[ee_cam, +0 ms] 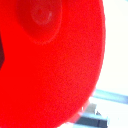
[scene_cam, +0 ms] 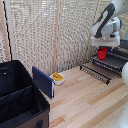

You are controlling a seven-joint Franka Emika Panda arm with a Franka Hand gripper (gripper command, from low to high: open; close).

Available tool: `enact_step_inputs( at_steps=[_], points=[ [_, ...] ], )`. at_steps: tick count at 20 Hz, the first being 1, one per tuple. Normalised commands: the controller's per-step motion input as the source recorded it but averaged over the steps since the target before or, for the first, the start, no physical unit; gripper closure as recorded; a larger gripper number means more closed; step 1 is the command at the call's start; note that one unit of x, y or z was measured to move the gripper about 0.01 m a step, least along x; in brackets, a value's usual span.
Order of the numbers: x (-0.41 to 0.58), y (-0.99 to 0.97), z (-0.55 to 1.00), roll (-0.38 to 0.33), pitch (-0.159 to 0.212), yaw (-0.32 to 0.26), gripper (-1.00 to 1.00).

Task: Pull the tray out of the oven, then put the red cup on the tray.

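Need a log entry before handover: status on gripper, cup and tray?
Gripper opening around red cup, above the tray. Tray pulled out of the oven. Nothing seen between cup and tray.

White arm (scene_cam: 107, 22) bent downward from exterior view's upper right; gripper (scene_cam: 102, 48) pointing down, fingers opening around red cup (scene_cam: 102, 53).

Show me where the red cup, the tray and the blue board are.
red cup (scene_cam: 102, 53), exterior view, middle of its side wall.
tray (scene_cam: 98, 72), exterior view, front wire bars.
blue board (scene_cam: 43, 81), exterior view, centre of its broad face.
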Motion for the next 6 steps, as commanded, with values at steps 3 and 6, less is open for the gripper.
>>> enact_step_inputs(
  at_steps=[3, 6],
  points=[
    [0.039, 0.00, 0.78, 0.060, -0.027, -0.096, -1.00],
    [0.025, 0.00, 0.54, 0.076, -0.006, -0.078, -1.00]
  ],
)
